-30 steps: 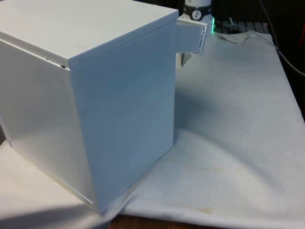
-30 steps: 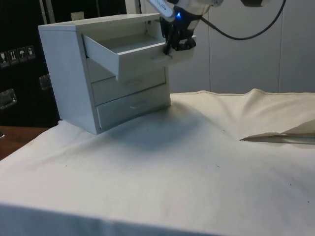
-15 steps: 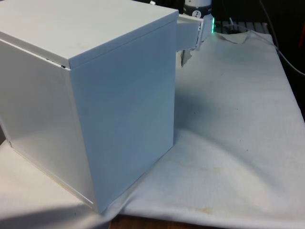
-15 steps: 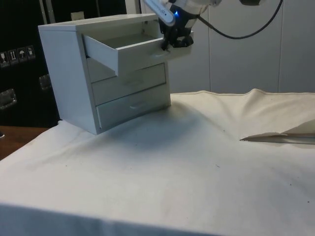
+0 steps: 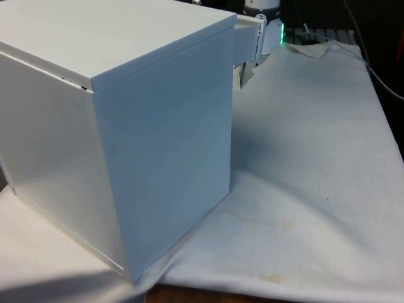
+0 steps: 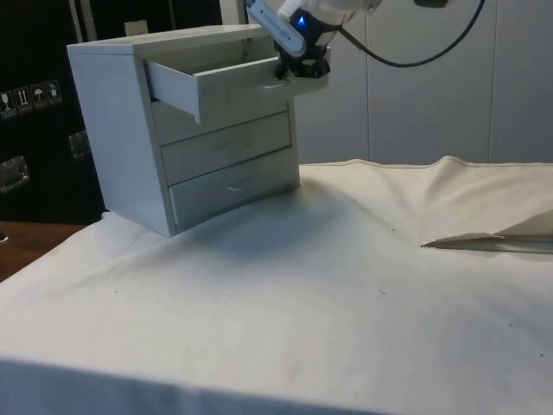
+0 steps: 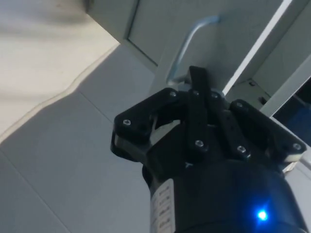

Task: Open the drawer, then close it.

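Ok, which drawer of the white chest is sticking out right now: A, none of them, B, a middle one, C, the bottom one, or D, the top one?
D: in the side view the top drawer stands partly out of the chest of drawers, with the gripper at its front, while the three drawers below sit flush.

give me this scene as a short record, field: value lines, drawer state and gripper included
furniture: white chest of drawers on the white cloth
top drawer: top drawer partly open, sticking out past the three below
middle drawers: both middle drawers shut
bottom drawer: bottom drawer shut
gripper: gripper shut, fingers together at the top drawer's front by its handle
task stage: closing looks under way, not finished
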Available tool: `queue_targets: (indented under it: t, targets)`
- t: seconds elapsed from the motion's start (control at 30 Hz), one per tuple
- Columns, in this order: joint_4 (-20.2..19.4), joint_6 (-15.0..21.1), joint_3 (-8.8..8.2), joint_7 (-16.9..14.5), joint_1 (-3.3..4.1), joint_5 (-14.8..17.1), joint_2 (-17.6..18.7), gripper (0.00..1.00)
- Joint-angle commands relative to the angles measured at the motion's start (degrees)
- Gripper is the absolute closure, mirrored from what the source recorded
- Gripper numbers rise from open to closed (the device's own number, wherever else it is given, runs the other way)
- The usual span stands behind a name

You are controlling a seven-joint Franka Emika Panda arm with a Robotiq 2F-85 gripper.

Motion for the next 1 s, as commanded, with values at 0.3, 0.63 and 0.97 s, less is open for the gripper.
queue_targets:
  t: [0.3,0.63,0.97]
  targets:
    - [3.50,-0.34,0.11,4.30,0.00,-3.95,2.75,1.00]
    - [6.82,0.34,-0.52,6.42,-0.06,-4.81,5.96,1.00]
    - [10.89,0.57,-1.09,8.14,-0.11,-4.87,9.74,1.00]
